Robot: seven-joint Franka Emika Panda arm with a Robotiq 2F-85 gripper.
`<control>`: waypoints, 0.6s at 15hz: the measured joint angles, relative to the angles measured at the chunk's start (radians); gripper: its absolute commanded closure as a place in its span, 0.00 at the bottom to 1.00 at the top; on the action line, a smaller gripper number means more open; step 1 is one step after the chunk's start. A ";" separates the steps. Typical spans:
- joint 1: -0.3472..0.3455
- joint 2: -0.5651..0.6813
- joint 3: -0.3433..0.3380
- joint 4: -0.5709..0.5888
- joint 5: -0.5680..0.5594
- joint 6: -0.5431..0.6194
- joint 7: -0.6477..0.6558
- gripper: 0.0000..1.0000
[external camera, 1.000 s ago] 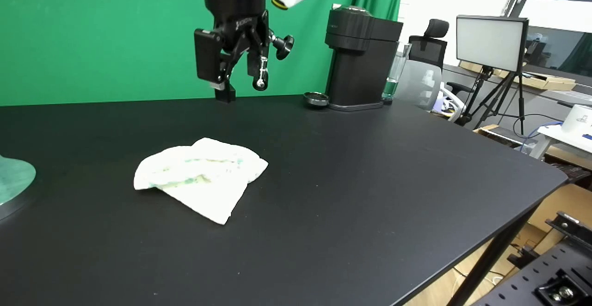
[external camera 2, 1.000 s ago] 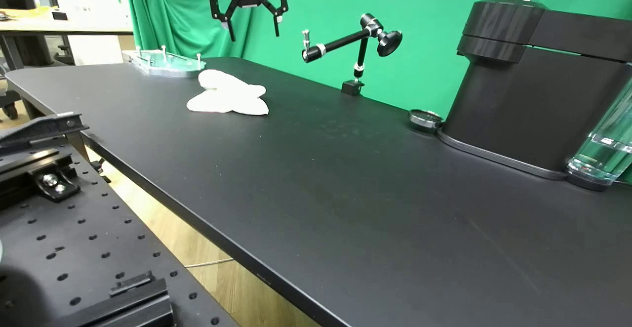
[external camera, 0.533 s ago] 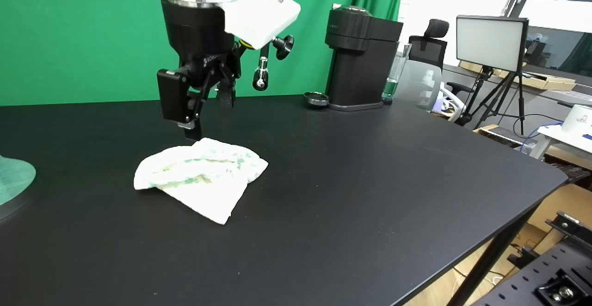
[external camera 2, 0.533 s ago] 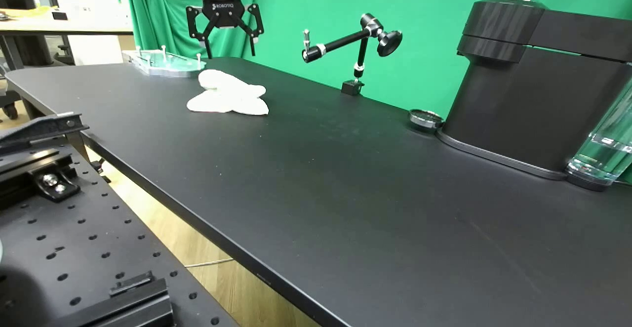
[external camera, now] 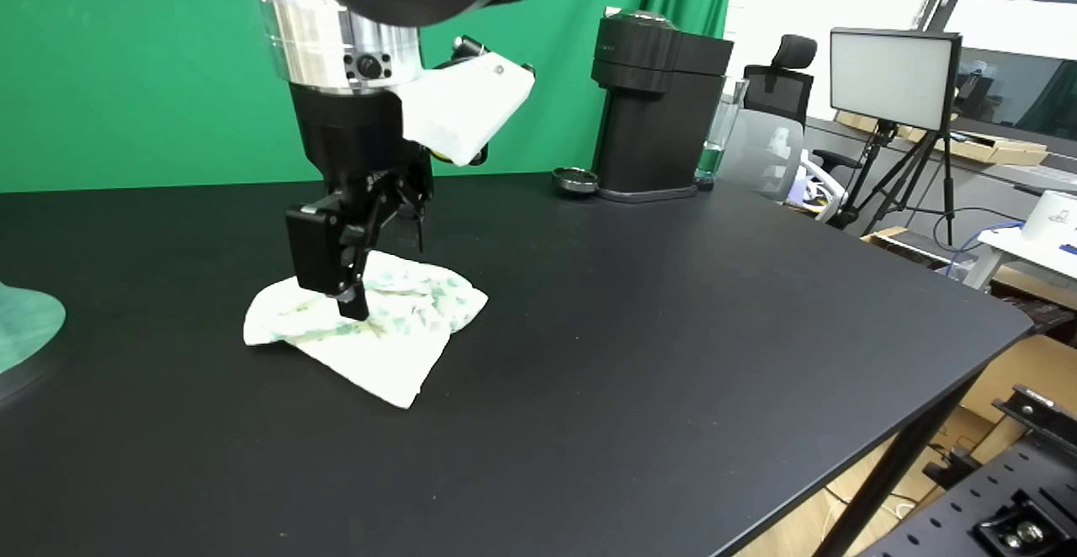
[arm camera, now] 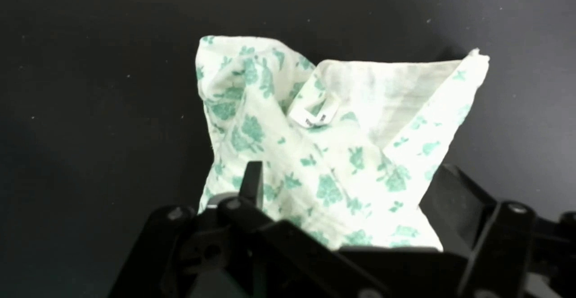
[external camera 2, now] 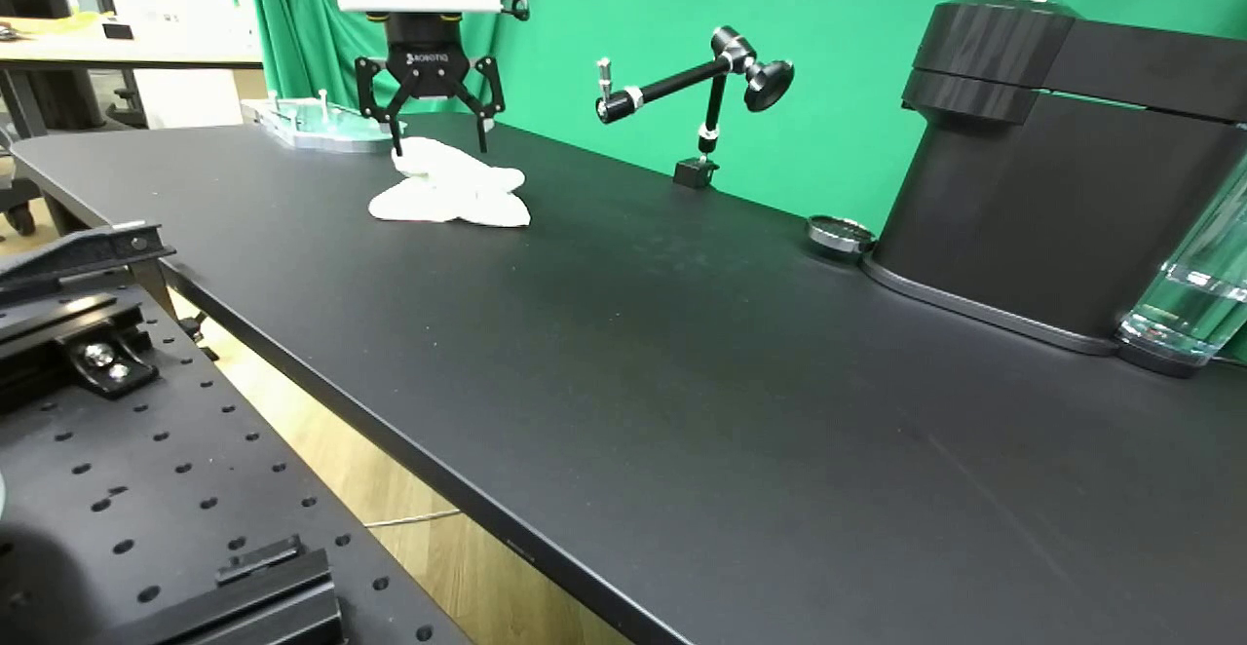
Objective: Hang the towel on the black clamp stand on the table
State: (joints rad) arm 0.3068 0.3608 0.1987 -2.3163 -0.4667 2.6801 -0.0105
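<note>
Spread fingers above a rumpled, green-patterned towel
The fingers stand well apart, in the wrist view at eight and four o'clock of the towel (whether either touches it, I cannot tell). The towel lies on the worktop; in an exterior view, the clamp stand rises between two and three o'clock from it, the coffee machine farther off at three o'clock.
</note>
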 measured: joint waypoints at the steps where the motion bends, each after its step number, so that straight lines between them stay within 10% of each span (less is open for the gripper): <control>1: 0.000 0.011 -0.004 0.003 0.000 0.002 0.000 0.40; 9: 0.000 0.060 -0.028 0.027 0.028 0.017 -0.010 0.97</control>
State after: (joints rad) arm 0.3068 0.4206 0.1710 -2.2892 -0.4386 2.6975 -0.0202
